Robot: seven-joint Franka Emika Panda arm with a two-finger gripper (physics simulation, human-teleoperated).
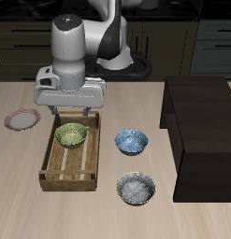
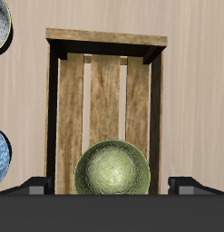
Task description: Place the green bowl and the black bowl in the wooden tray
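The green bowl (image 1: 72, 136) sits upright inside the wooden tray (image 1: 51, 173), at the tray's back end; it also shows in the wrist view (image 2: 112, 169) on the tray's slats (image 2: 104, 91). My gripper (image 1: 74, 114) hangs just above the green bowl, its fingers spread wide to either side of it (image 2: 112, 186) and not touching it. The black bowl (image 1: 137, 189), grey-speckled inside, stands on the table beside the tray near the front edge, and its rim shows in the wrist view (image 2: 0, 27).
A blue bowl (image 1: 131, 141) stands on the table between the tray and a large dark block (image 1: 201, 131). A small pink-rimmed plate (image 1: 22, 119) lies on the tray's other side, farther back.
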